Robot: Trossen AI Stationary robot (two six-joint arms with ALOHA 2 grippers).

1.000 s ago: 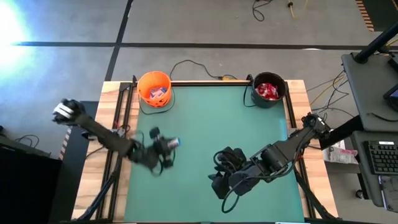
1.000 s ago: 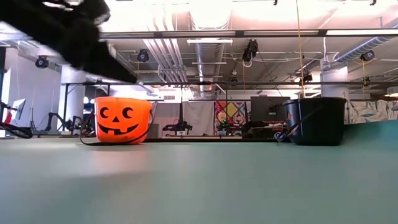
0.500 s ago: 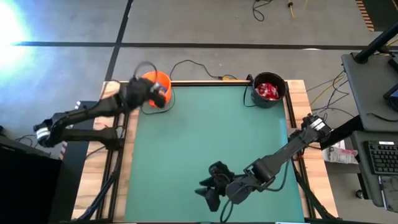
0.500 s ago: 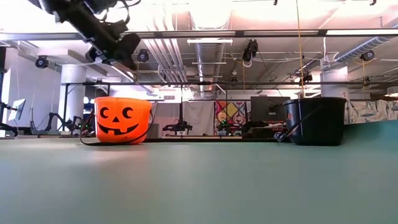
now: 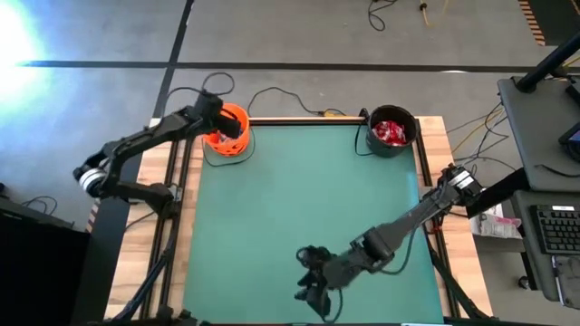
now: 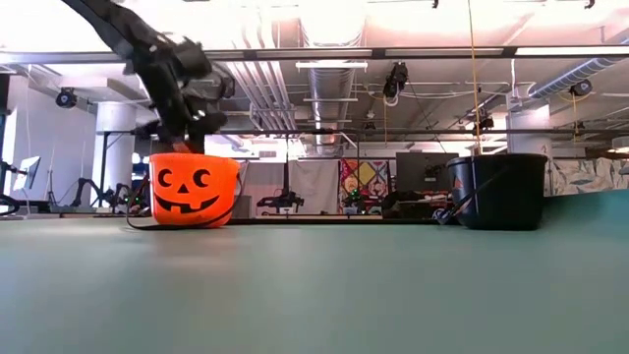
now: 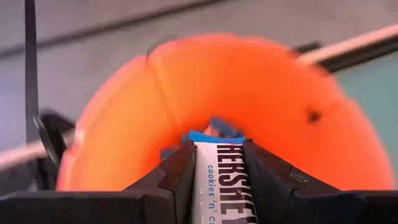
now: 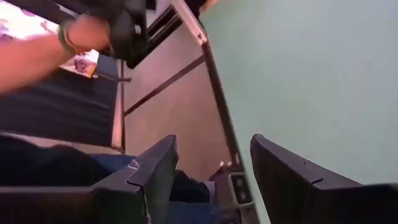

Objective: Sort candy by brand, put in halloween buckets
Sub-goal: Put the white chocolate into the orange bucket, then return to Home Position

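My left gripper (image 5: 227,127) hovers over the orange pumpkin-face bucket (image 5: 225,134) at the far left of the green mat, shut on a white-and-blue candy bar (image 7: 221,180). In the low view the left gripper (image 6: 192,123) hangs just above the orange bucket's rim (image 6: 194,157). More blue-wrapped pieces show inside the orange bucket (image 7: 249,93). The black bucket (image 5: 392,131) at the far right holds red packets (image 5: 390,133). My right gripper (image 5: 313,281) is open and empty near the table's front edge. My left gripper pinches the bar's two long sides (image 7: 219,168) between its two fingers (image 7: 174,180). The bar lies along the fingers, and its free end (image 7: 217,138) sticks out past their tips. The fingers slant down toward the bucket's mouth. The bar is lifted clear, over the opening.
Cables (image 5: 281,95) run along the far edge between the buckets. Wooden borders (image 5: 435,154) flank the green mat (image 5: 308,199). A desk with a keyboard (image 5: 553,226) stands to the right. A person's arm (image 8: 43,50) shows beyond the front edge in the right wrist view.
My left gripper has swung from the mat's left middle to the far left, rising and turning, and carried the bar over the orange bucket. My right gripper has sunk and gone toward the near edge, staying open.
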